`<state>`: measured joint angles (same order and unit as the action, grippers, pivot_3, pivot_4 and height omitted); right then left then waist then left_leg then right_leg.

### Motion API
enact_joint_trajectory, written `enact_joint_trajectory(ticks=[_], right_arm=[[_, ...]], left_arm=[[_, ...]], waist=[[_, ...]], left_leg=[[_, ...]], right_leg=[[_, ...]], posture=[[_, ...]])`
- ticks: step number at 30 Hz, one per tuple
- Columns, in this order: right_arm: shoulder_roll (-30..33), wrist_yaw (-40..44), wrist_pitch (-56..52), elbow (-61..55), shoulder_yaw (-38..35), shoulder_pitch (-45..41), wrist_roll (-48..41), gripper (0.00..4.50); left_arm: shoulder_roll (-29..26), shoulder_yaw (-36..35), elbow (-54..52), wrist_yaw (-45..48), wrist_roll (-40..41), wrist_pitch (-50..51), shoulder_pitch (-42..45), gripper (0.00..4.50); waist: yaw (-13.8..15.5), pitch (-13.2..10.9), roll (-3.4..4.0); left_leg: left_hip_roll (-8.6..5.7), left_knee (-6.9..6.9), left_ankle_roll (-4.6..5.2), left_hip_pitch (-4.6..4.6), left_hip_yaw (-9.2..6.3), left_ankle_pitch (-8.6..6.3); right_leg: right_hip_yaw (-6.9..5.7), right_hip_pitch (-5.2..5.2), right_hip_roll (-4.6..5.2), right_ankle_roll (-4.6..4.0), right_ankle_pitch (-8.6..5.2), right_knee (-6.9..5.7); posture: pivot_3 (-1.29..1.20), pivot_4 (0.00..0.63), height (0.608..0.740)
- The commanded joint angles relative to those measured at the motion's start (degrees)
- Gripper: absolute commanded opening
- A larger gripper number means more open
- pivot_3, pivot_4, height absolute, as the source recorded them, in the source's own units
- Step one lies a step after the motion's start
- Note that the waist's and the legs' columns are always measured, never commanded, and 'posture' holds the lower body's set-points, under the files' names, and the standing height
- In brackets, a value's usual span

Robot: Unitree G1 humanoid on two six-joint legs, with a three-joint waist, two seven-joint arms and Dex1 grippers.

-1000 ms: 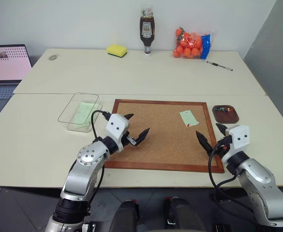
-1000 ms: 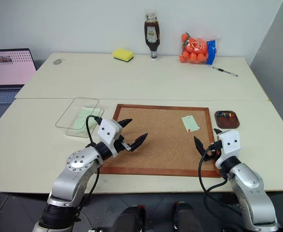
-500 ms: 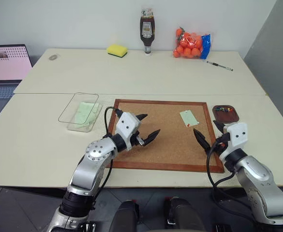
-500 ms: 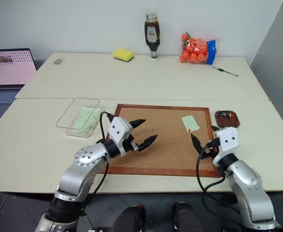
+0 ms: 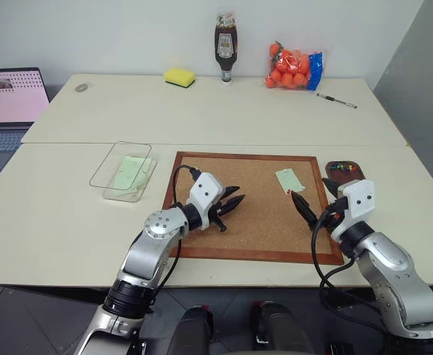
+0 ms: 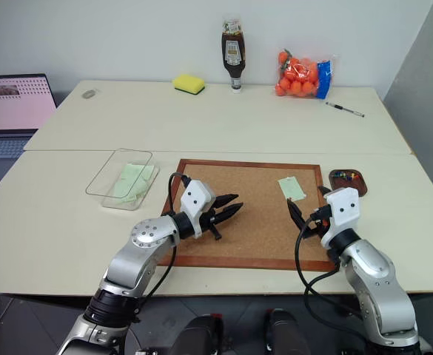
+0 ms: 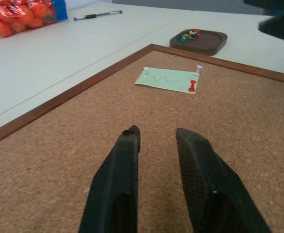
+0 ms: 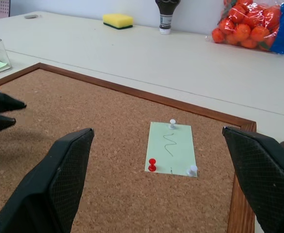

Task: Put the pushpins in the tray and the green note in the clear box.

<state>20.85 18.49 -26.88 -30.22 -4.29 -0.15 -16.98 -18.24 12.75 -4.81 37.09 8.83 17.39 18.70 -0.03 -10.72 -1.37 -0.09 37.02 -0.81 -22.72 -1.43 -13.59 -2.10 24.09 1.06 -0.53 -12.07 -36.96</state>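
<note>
Pale surface (image 5: 223, 111) carrying a cork board (image 5: 253, 214), with both arms hovering over it.
Pinned green note (image 5: 289, 180) is lying at the board's two o'clock, long axis running toward twelve; right tool (image 5: 314, 201), gaping wide, is sitting nearer, just beside it, while left tool (image 5: 229, 205), narrowed and empty, is pointing from nine. Three pushpins (image 8: 152, 164) are holding the note.

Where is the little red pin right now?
The red pushpin is stuck in a corner of the green note on the cork board, near the board's right side, close to the brown tray.
</note>
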Motion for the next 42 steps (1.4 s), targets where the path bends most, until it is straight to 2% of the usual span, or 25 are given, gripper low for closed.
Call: enact_joint_trajectory(ticks=[1, 3, 12, 24, 30, 31, 33, 37, 42], right_arm=[[1.1, 1.0, -1.8, -0.8, 0.5, -3.1, -0.6, 4.5], [1.5, 1.6, -2.5, 0.2, 0.7, -4.4, -0.8, 4.5], [1.4, 3.3, -7.3, 6.5, 1.1, -11.2, -2.2, 4.5], [0.9, 5.2, -6.7, 31.9, 3.7, -29.9, 2.3, 4.5], [-0.3, 7.5, -2.4, 42.2, 5.2, -34.9, 4.0, 4.5], [-0.4, 7.6, -1.8, 43.7, 5.4, -35.5, 4.3, 4.21], [-0.7, 7.9, -0.8, 46.2, 5.6, -36.5, 4.9, 4.06], [-1.2, 8.2, 0.7, 49.9, 5.5, -37.9, 5.9, 3.15], [-1.6, 7.8, 1.3, 53.0, 4.9, -39.1, 6.6, 2.23]], left_arm=[[1.2, 0.8, 1.0, 0.3, -0.2, 0.0, 2.0, 0.26], [1.8, 1.2, 1.9, 0.4, -0.5, -0.4, 2.8, 0.01], [3.2, 4.0, 9.8, 1.2, -3.2, -2.8, 3.8, 0.01], [3.8, 3.4, 12.4, 0.9, -3.4, -1.0, 4.4, 0.01], [4.2, 3.5, 10.9, 1.6, -2.9, -0.5, 3.8, 0.01], [4.3, 3.5, 10.8, 1.6, -3.0, -0.5, 3.8, 0.0], [4.3, 3.6, 10.7, 1.6, -3.0, -0.5, 3.7, 0.0], [4.3, 3.6, 10.1, 1.7, -3.0, -0.2, 3.5, 0.0], [4.2, 3.7, 9.6, 1.9, -3.0, 0.1, 3.1, 0.0]], waist=[[0.0, 0.0, 0.0], [0.0, 0.0, 0.0], [-0.1, 0.0, 0.0], [-0.1, 0.0, 0.05], [-0.1, 0.0, 0.07], [-0.1, 0.0, 0.07], [-0.1, 0.0, 0.07], [-0.1, 0.0, 0.07], [-0.1, 0.0, 0.07]], left_leg=[[0.0, 0.0, 0.0, 0.0, 0.0, 0.0], [0.0, 0.0, 0.0, -0.01, -0.01, 0.0], [-0.11, 0.0, 0.01, -0.01, 0.05, 0.01], [-0.12, 0.03, 0.09, 0.08, 0.04, 0.05], [-0.14, 0.01, 0.1, 0.06, 0.1, 0.06], [-0.15, 0.01, 0.1, 0.04, 0.1, 0.06], [-0.15, 0.01, 0.1, 0.03, 0.09, 0.06], [-0.16, 0.02, 0.1, 0.04, 0.11, 0.06], [-0.14, 0.0, 0.1, 0.04, 0.1, 0.06]], right_leg=[[0.0, 0.01, 0.0, 0.0, 0.0, 0.0], [-0.02, 0.0, 0.0, 0.0, 0.0, 0.01], [0.05, 0.0, -0.03, 0.02, 0.01, 0.0], [0.03, -0.07, -0.04, 0.1, 0.07, -0.07], [0.09, -0.04, -0.03, 0.11, 0.08, -0.05], [0.08, -0.04, -0.03, 0.12, 0.08, -0.06], [0.08, -0.04, -0.02, 0.11, 0.08, -0.06], [0.1, -0.04, -0.02, 0.11, 0.08, -0.06], [0.1, -0.03, -0.02, 0.11, 0.08, -0.07]], posture=[[0.0, 0.15, 0.74], [0.0, 0.15, 0.74], [0.0, 0.15, 0.74], [0.0, 0.15, 0.74], [0.0, 0.15, 0.74], [0.0, 0.15, 0.74], [0.0, 0.15, 0.74], [0.0, 0.15, 0.74], [0.0, 0.15, 0.74]])
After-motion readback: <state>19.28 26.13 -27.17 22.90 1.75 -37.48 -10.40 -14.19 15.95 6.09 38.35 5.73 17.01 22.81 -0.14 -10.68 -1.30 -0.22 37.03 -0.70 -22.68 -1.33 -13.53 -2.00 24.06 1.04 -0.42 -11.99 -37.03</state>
